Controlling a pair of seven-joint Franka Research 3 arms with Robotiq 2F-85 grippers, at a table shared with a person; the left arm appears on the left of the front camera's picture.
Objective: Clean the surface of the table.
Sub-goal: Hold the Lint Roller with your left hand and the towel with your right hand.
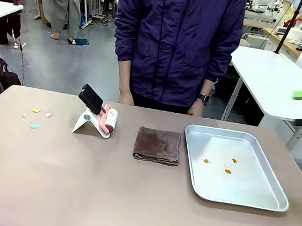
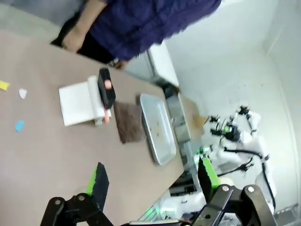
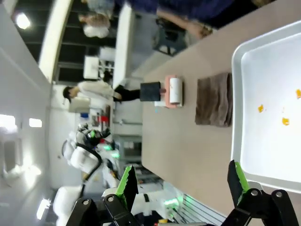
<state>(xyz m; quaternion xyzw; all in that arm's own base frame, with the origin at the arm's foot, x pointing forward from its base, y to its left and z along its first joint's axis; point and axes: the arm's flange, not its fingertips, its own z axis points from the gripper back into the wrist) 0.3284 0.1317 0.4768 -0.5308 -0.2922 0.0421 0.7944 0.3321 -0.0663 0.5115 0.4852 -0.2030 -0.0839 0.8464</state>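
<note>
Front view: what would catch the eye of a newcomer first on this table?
A shallow silver tray lies at the right of the brown table, with a few orange crumbs in it. In the middle lies a folded brown cloth, and left of it a lint roller leans on a white stand. Small coloured scraps are scattered at the far left.

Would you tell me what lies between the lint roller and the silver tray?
A folded brown cloth lies flat on the table between the lint roller and the silver tray, touching neither, as the front view shows.
</note>
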